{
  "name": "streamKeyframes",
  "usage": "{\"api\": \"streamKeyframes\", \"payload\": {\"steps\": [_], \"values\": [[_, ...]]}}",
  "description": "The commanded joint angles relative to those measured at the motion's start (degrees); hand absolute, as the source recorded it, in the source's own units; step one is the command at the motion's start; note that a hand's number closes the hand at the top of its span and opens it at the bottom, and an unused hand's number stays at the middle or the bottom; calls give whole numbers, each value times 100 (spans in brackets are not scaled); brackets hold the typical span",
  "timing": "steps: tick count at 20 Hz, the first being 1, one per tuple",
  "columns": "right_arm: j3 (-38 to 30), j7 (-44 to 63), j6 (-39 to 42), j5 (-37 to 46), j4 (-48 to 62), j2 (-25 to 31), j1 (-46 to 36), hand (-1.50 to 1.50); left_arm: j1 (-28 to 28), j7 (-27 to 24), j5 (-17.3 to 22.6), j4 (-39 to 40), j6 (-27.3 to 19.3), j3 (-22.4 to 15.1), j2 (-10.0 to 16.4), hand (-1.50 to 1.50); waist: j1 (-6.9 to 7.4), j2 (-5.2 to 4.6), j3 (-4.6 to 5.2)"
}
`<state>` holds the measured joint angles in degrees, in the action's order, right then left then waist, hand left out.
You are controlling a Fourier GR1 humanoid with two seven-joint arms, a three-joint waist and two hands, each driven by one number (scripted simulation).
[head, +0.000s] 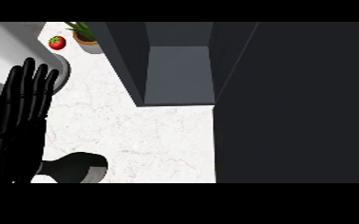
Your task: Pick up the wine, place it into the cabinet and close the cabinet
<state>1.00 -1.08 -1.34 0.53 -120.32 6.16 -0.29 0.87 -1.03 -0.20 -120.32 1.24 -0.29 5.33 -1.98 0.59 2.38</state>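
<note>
**A:** How far along is this?

**B:** Barely begun, I'd judge. Of the 3 steps (pick up, place, close), none looks done. The cabinet [179,71] stands open, and no bottle shows on its inner shelf.

**A:** So where is the wine?

**B:** My best guess is the dark, bottle-like shape [73,167] on the tabletop [140,133] at the view's lower left. I can't read any label. It sits well apart from the cabinet and just beside the lower part of the left hand [24,118]. I can't tell whether they touch.

**A:** Is that hand holding it?

**B:** No. It rests at the left edge with its fingers straight and slightly apart, pointing up, wrapped around nothing. The right hand doesn't show at all.

**A:** And the door?

**B:** A broad dark panel [288,104] fills the right side. I take it for the open door.

**A:** Anything in the way?

**B:** A tomato [57,42] and a potted plant [85,37] sit at the far left corner, off any likely path.

**A:** What's left, then?

**B:** Everything: grasp the wine, carry it to the shelf, let go, then swing the door shut.
</note>
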Motion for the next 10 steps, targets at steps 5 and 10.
{"api": "streamKeyframes", "payload": {"steps": [5, 10], "values": [[199, -8, 212, -168, -590, -28, 799, -150, 783, 325, -1113, -553, -1947, -423, -521, -150, 189, -2, -248], [760, 924, 699, -643, -755, 140, 738, -150, 806, 1115, -118, -1027, -3496, -1510, -529, -150, 222, -21, -238]]}}
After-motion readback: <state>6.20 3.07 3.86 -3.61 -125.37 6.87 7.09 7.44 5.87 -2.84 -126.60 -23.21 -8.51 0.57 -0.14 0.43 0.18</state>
